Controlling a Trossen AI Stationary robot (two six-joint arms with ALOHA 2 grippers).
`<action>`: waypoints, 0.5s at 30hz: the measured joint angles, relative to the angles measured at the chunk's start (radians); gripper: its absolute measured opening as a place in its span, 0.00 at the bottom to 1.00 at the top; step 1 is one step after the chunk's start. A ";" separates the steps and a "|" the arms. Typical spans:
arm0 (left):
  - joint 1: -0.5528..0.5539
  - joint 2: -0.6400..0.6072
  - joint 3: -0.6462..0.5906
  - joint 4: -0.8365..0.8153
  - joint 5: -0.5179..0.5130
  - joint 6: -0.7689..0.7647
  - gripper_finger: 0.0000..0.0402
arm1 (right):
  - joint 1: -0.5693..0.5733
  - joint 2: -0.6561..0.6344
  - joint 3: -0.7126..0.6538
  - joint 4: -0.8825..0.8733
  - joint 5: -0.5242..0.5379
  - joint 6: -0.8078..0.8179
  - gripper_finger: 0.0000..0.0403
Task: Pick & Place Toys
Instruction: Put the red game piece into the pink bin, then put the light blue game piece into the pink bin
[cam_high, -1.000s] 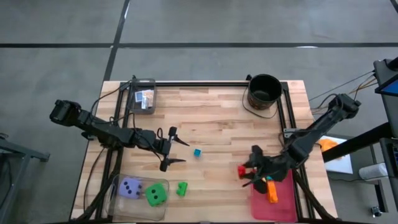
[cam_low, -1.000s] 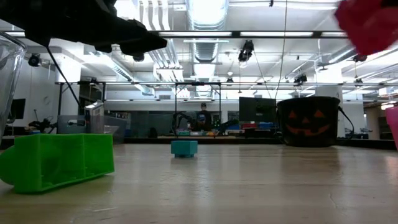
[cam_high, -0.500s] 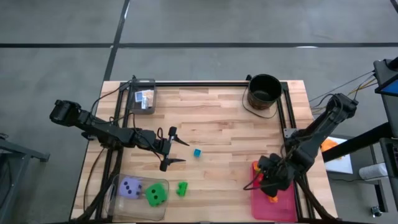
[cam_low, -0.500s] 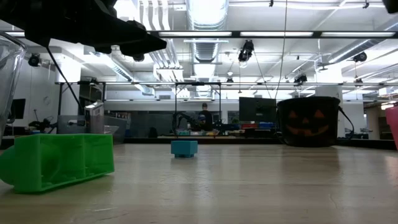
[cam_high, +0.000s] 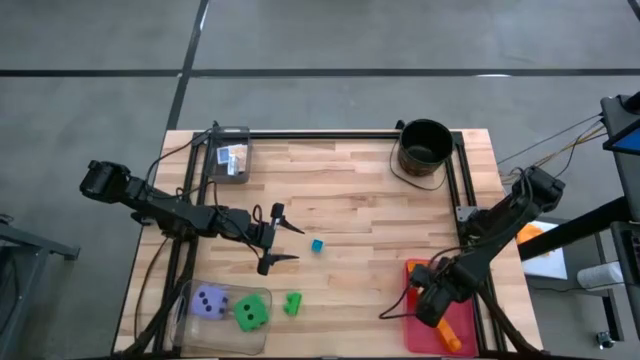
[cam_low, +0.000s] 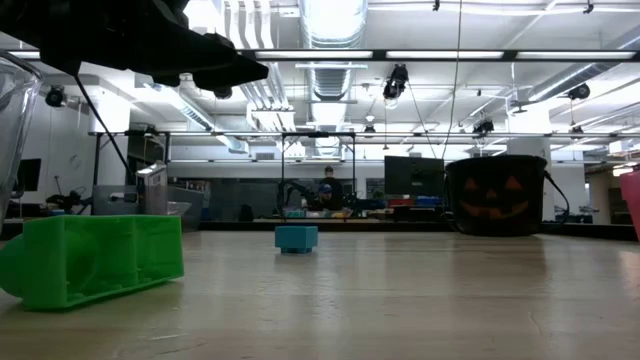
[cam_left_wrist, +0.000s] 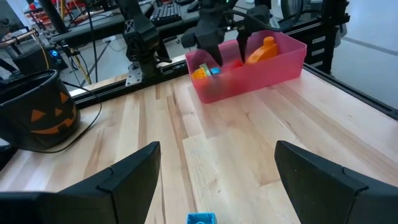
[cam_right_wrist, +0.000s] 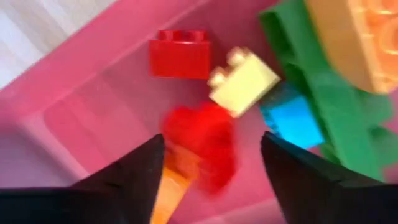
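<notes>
The right tool (cam_high: 432, 300) hangs spread over the pink tray (cam_high: 462, 340), a red toy (cam_right_wrist: 202, 146) dropping in. The left tool (cam_high: 280, 240), spread, waits; next comes the teal brick (cam_high: 317, 245) mid-surface.

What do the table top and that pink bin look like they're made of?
The table top looks like wood: pale glued strips with visible grain, and a faint sheen in the low view. The pink bin looks like plastic: thin, slightly see-through walls, with bricks showing dimly through them.
</notes>
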 joint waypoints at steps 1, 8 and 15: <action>0.000 0.000 0.000 0.000 0.000 0.000 0.79 | 0.000 0.005 0.019 -0.033 0.001 0.000 0.71; 0.000 0.000 -0.001 0.000 0.000 0.000 0.79 | 0.002 0.000 0.155 -0.192 0.145 -0.024 0.86; 0.000 0.000 -0.002 0.002 0.000 -0.001 0.79 | 0.007 -0.013 0.256 -0.117 0.681 -0.265 0.86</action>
